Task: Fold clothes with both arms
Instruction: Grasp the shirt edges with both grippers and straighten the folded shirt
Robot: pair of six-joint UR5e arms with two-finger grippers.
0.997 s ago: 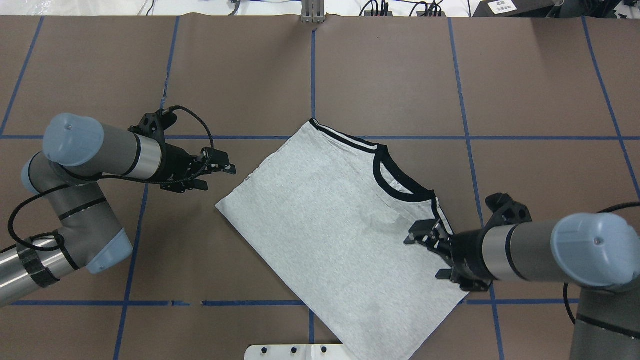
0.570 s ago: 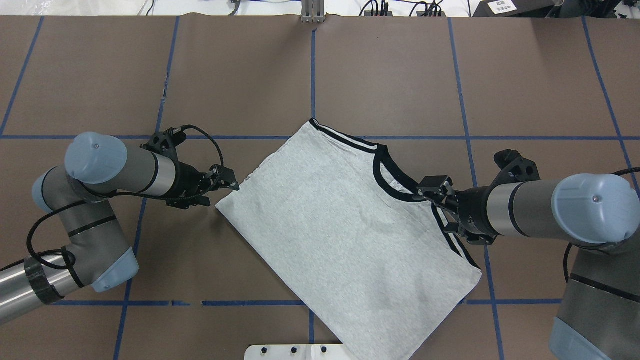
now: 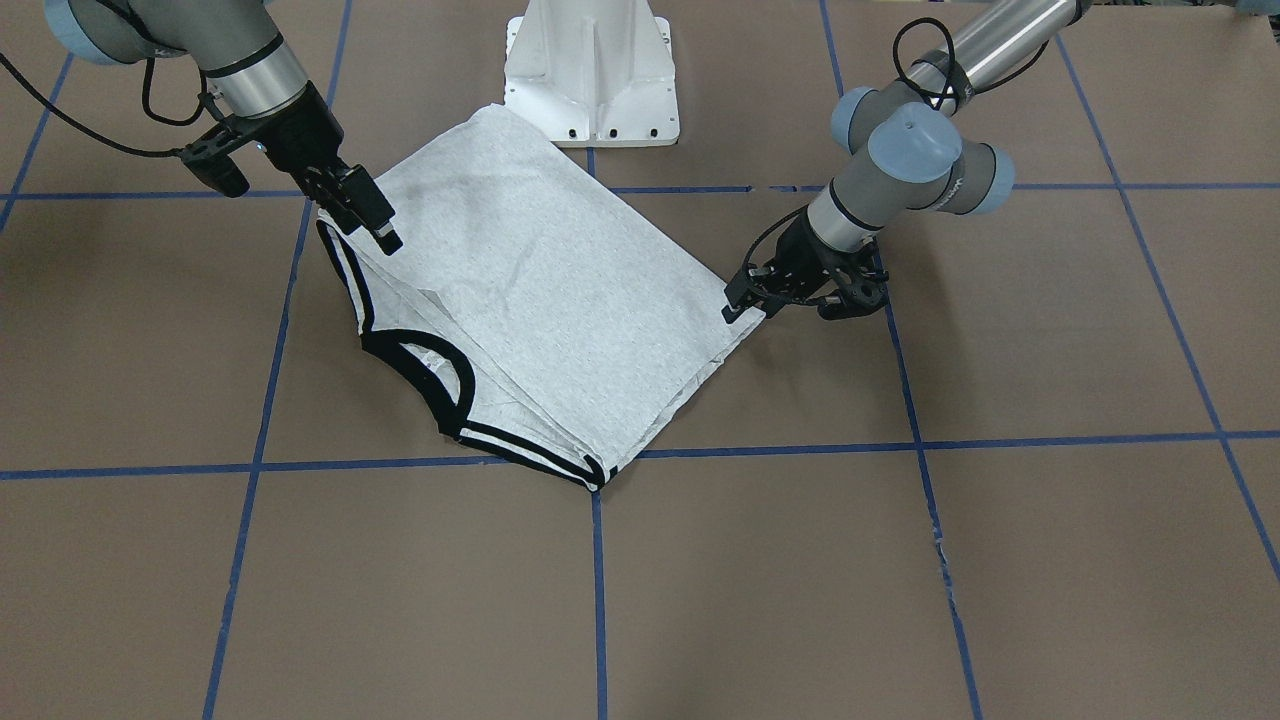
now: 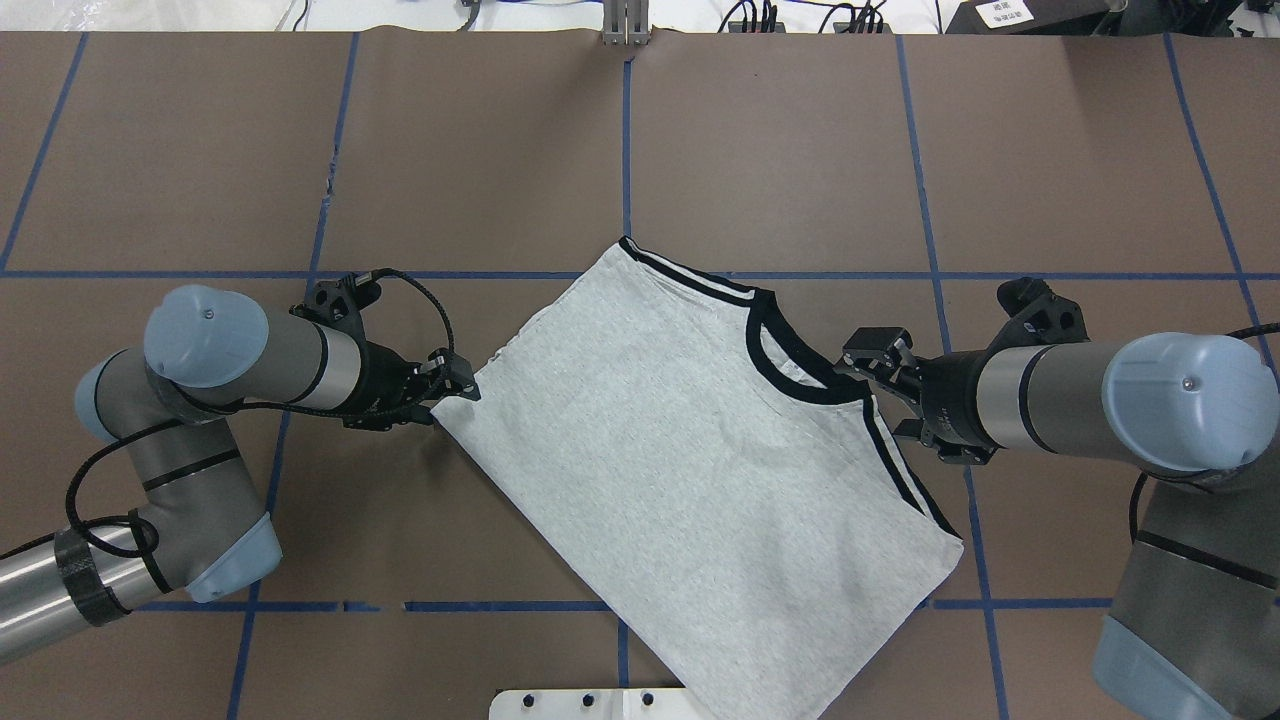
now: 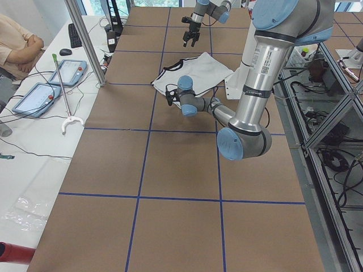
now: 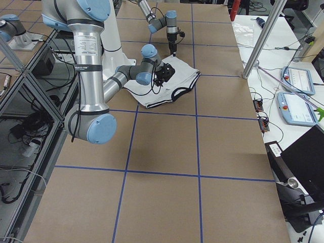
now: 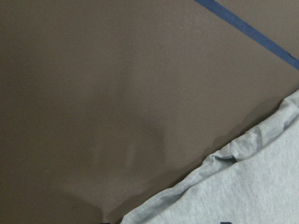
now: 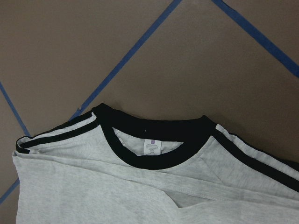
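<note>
The left pincer (image 4: 458, 382) is positioned at the hem corner of the T-shirt (image 4: 680, 450) on the robot's left side. Its fingertips sit at the fabric edge, and the jaws are still spread, not yet closed on the cloth. The left wrist view shows only that edge of the T-shirt, with a small crease in it, against bare brown covering. The right pincer (image 4: 872, 385) hangs over the opposite side of the T-shirt, above the point where the black collar (image 8: 154, 162) meets the black shoulder stripes (image 4: 905, 480). Its jaws are spread wide and hold nothing. The light heather-grey T-shirt lies flat on the surface (image 4: 780, 150) as a folded rectangle, set diagonally to the blue tape lines (image 4: 930, 200). The collar side points away from the robot and towards its right. The hem end reaches the white pedestal base (image 3: 592, 70). The right wrist view looks down on the collar opening, where a small white label (image 8: 152, 147) is visible inside the neckband. Layered folds of grey fabric lie just below the neckband. In the exterior left view, a seated person (image 5: 17, 45) is at a side desk well apart from the T-shirt.
</note>
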